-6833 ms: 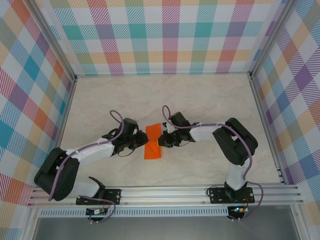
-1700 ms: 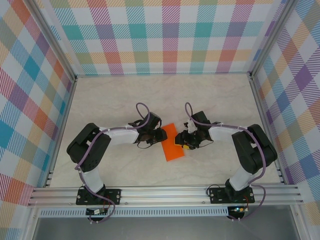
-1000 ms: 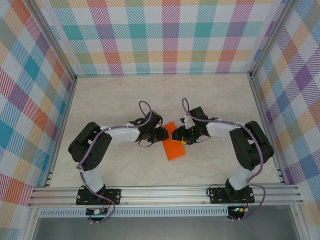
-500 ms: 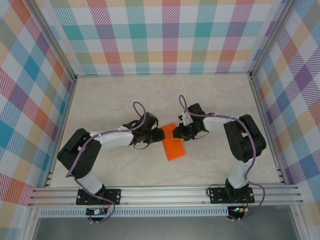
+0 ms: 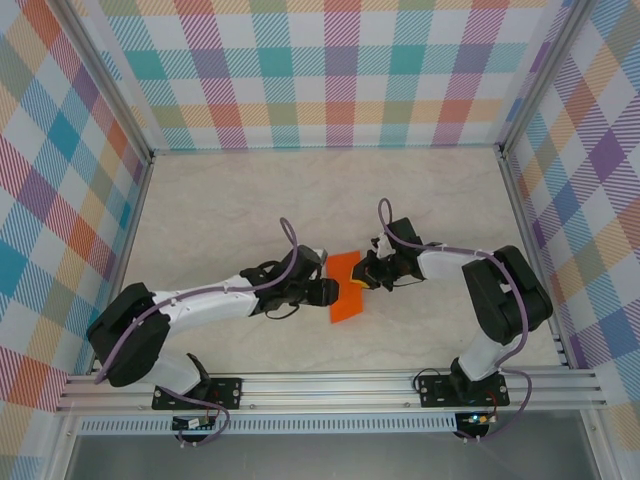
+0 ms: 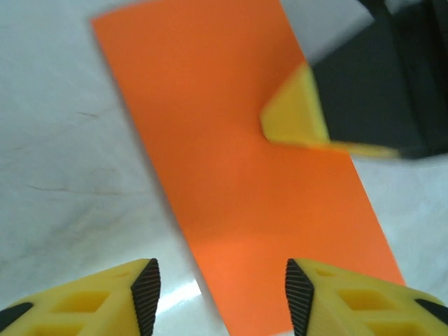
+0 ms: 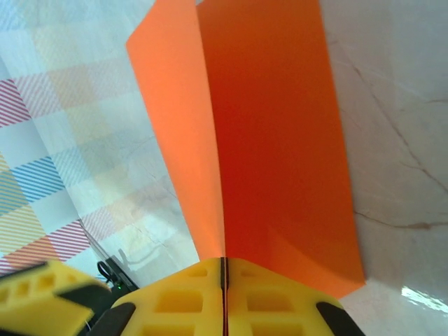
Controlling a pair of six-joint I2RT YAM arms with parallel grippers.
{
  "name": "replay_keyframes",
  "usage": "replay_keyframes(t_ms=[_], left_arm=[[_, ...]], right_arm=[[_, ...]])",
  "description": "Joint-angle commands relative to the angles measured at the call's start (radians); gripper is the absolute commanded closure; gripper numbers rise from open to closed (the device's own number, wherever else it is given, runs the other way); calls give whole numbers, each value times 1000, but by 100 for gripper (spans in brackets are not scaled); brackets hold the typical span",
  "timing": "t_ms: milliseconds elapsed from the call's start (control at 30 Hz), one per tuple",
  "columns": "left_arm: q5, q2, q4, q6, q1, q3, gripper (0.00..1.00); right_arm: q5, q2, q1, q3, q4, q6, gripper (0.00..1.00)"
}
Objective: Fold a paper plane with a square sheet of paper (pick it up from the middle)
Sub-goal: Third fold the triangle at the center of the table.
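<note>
- Right fingers (image 7: 175, 301) pinched shut on the folded sheet of paper (image 7: 273, 140), upper layer raised ahead of them.
- Left fingers (image 6: 336, 301) parted; the sheet lies just beyond their tips on the worktop (image 5: 250, 210).
- Likely light, floppy, slippery: pinch mid-edge gently.

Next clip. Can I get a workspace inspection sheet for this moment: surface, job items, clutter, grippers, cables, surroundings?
Surface: pale marble-look table, no marks seen.
Job's things: orange sheet of paper, folded into a long rectangle, with one flap raised at an angle in the right wrist view.
Clutter: nothing seen.
Grippers: left gripper is open, one fingertip over the table and the other over the paper. Right gripper is shut on the sheet of paper.
Cables: purple cables run along both arms, clear of the paper.
Surroundings: plaid walls and an aluminium rail at the near edge.
</note>
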Motion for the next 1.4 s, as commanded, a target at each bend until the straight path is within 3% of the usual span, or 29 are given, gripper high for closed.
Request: replay_keyframes(t_ms=[0, 333, 600, 800, 967, 1167, 1367], left_arm=[[-113, -25, -68, 121, -93, -3, 44], [-422, 148, -195, 231, -328, 156, 38], [-631, 338, -303, 284, -433, 321, 37], [-762, 389, -333, 252, -453, 367, 40], [-776, 361, -299, 261, -452, 352, 53], [-764, 350, -306, 265, -445, 350, 84], [-688, 304, -265, 270, -421, 315, 100]], right_arm=[[22, -19, 3, -1, 8, 52, 92], [18, 41, 7, 39, -8, 41, 91], [14, 53, 8, 55, -27, 26, 90], [13, 53, 8, 64, -48, 9, 89], [18, 56, 8, 69, -62, -6, 88], [16, 52, 8, 69, -71, -24, 85], [38, 37, 7, 70, -108, -55, 78]])
